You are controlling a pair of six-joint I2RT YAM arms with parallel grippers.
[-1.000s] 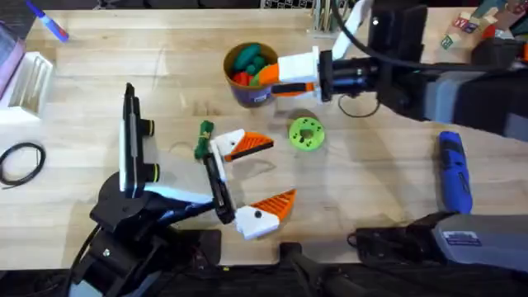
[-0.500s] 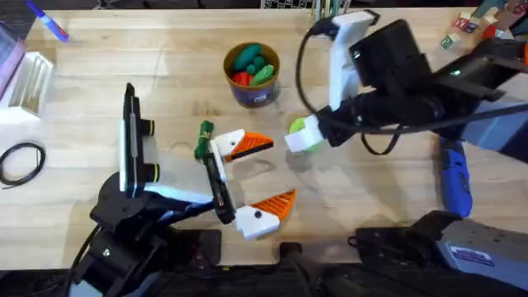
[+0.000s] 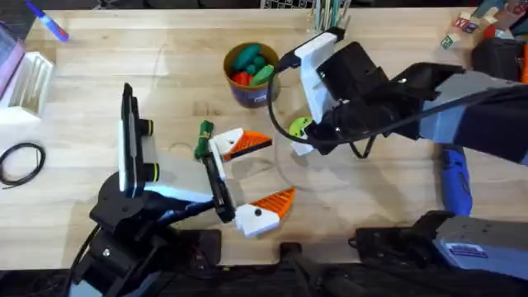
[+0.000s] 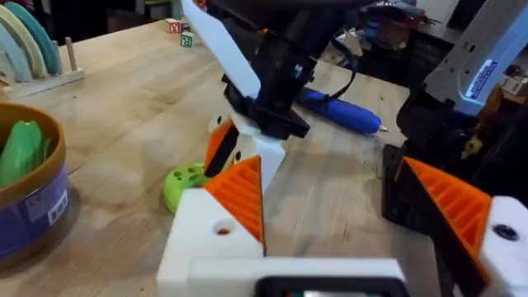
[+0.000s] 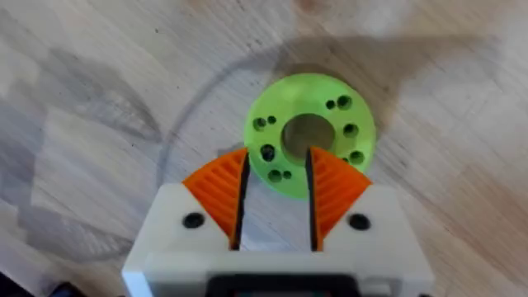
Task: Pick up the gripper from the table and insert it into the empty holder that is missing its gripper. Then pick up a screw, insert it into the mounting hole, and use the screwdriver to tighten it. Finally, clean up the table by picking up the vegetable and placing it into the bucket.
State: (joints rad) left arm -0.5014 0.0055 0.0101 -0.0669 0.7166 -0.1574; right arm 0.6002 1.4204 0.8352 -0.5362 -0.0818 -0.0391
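Observation:
My left gripper (image 3: 280, 171) rests open near the table's front, its white fingers carrying orange ribbed wedges. The dark green vegetable (image 3: 204, 140) lies on the wood beside the base of its far finger. My right gripper (image 3: 302, 139) points down over a lime-green disc (image 5: 309, 132), its orange pads (image 5: 221, 186) a narrow gap apart at the disc's edge. The blue screwdriver (image 3: 452, 177) lies at the right. The bucket (image 3: 250, 92) stands behind the grippers, holding green, red and orange toys. A loose gripper piece, an empty holder and a screw are out of view.
A white rack (image 3: 29, 82) and a black cable loop (image 3: 21, 161) sit at the left. Small blocks (image 3: 462, 29) lie at the far right corner. From the left wrist, the disc (image 4: 183, 186) lies just ahead and the screwdriver (image 4: 342, 111) lies beyond the right arm.
My right arm swung from beside the bucket toward the table's middle, turned its gripper downward and lowered it over the lime-green disc. The left arm stayed still.

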